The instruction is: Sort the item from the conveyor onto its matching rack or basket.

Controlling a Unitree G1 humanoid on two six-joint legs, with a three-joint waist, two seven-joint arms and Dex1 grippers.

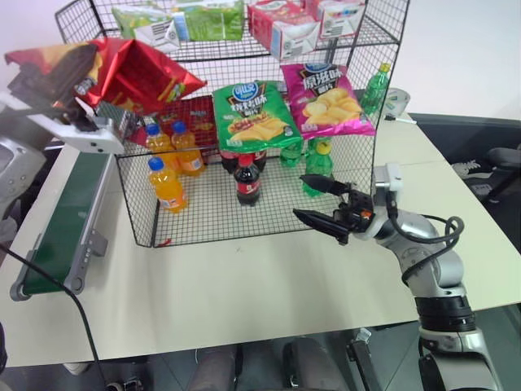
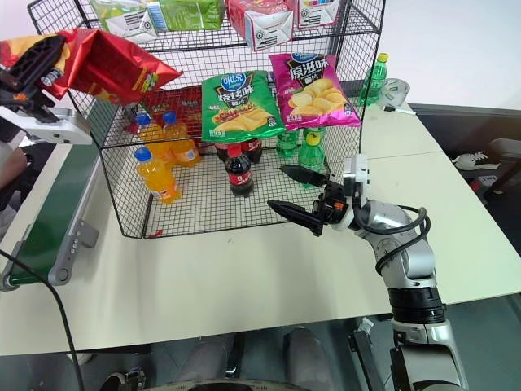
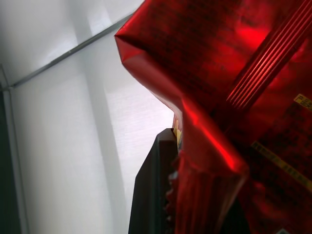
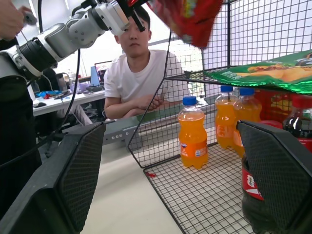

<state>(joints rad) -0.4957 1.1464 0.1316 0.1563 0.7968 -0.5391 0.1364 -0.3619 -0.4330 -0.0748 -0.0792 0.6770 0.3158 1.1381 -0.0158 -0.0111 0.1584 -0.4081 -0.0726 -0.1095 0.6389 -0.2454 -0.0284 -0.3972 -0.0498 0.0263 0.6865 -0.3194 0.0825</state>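
We see a big black wire-mesh rack (image 1: 244,220) with several shelves standing on the pale counter (image 1: 244,285). On its bottom shelf stand three orange drink bottles with blue caps (image 1: 167,186), some dark cola bottles with red caps (image 1: 247,181) and some green bottles with yellow caps (image 1: 317,167). On the middle shelf lie a green crisp bag (image 1: 254,114) and a pink crisp bag (image 1: 326,99), side by side. Behind the orange bottles there is something red on that shelf too, but we cannot tell what it is. On the top shelf we see green and white cartons (image 1: 175,23) and red and white cartons (image 1: 297,24).

Our left end effector (image 1: 69,61) is up high, by the rack's upper left corner. Its two black fingers are pressed together on the shiny red crisp bag (image 1: 138,75). The bag hangs in the air, above the counter, with its far end just beside the rack's wire edge. In the left wrist view the red foil sits tight against one black finger (image 3: 153,190).

Our right end effector (image 1: 326,204) is low, just in front of the rack's bottom shelf. Its fingers are spread apart and hold nothing.

The long dark green conveyor belt in its grey metal frame (image 1: 65,220) runs along the left side of the counter. A person in a white T-shirt (image 4: 139,73) sits behind it.
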